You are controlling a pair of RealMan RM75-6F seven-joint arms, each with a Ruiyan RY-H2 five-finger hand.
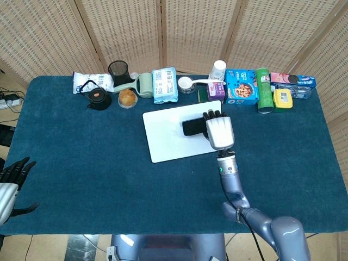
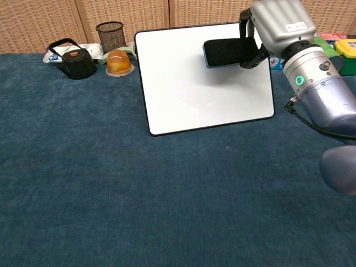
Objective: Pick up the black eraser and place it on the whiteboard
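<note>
Blue desk [image 1: 81,157] with a whiteboard [image 1: 168,136] in the middle, right robot hand [image 1: 218,130] over the board, fingers wrapped around the black eraser [image 1: 193,126], left robot hand [image 1: 10,182] at the desk's edge, fingers spread, holding nothing

The left robot hand [image 1: 12,182] was cut off by the head view's edge, and the right robot hand [image 2: 276,25] hid one end of the black rectangular eraser [image 2: 225,52].
</note>
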